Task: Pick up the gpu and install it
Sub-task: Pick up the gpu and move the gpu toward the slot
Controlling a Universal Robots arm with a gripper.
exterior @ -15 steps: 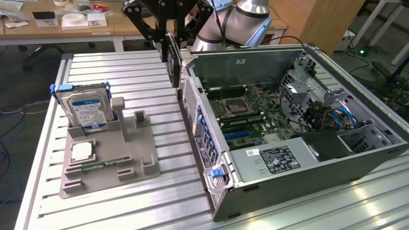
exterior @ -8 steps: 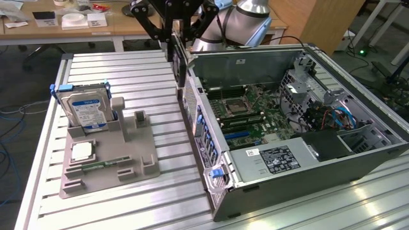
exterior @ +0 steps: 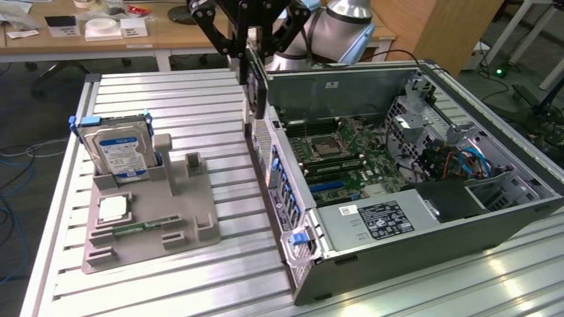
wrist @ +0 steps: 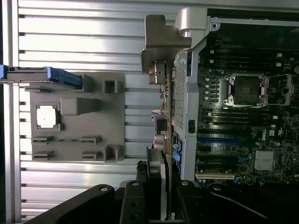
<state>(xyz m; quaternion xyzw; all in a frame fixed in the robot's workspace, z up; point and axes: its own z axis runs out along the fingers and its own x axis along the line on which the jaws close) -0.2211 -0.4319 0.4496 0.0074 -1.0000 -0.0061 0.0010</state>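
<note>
The gpu [exterior: 256, 82] hangs on edge, seen as a thin dark card, with my gripper [exterior: 253, 47] shut on its upper part. It hovers above the rear wall of the open computer case [exterior: 493, 218], at the side nearest the grey fixture. In the wrist view the gpu [wrist: 159, 140] runs edge-on from between my fingers [wrist: 140, 191] to its silver bracket [wrist: 166, 39], alongside the case's rear panel. The motherboard [exterior: 339, 155] lies exposed inside, with a blue slot [wrist: 219, 139] and a black slot beside it.
A grey fixture [exterior: 176, 218] on the slatted metal table [exterior: 176, 99] holds a silver hard drive with a blue label [exterior: 119, 152], a small square chip [exterior: 112, 209] and a green memory stick [exterior: 137, 228]. The power supply [exterior: 379, 218] and a drive cage [exterior: 440, 125] are inside the case.
</note>
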